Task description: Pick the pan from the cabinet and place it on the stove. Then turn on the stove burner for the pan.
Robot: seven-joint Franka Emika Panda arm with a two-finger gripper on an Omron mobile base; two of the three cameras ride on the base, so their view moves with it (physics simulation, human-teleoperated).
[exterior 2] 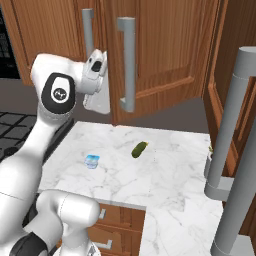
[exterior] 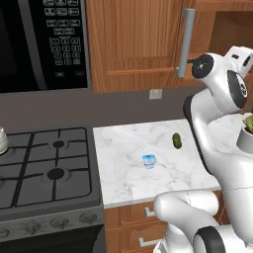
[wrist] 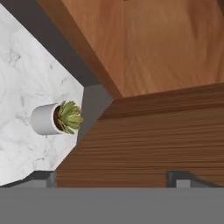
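The pan is out of view. The brown wooden cabinet hangs over the marble counter, and its grey bar handle is just left of my raised wrist. In the hand view my gripper is open, with its two dark fingertips set wide apart and nothing between them. It faces wooden cabinet panels close up. The stove lies at the left with black grates, and its wider stove burner is nearer the front. Seen from the right base, my hand is beside a closed door's handle.
A white kettle stands at the stove's left edge, under a black microwave. A green pickle and a small blue glass lie on the counter. A potted plant stands at the counter's right. An open door juts out.
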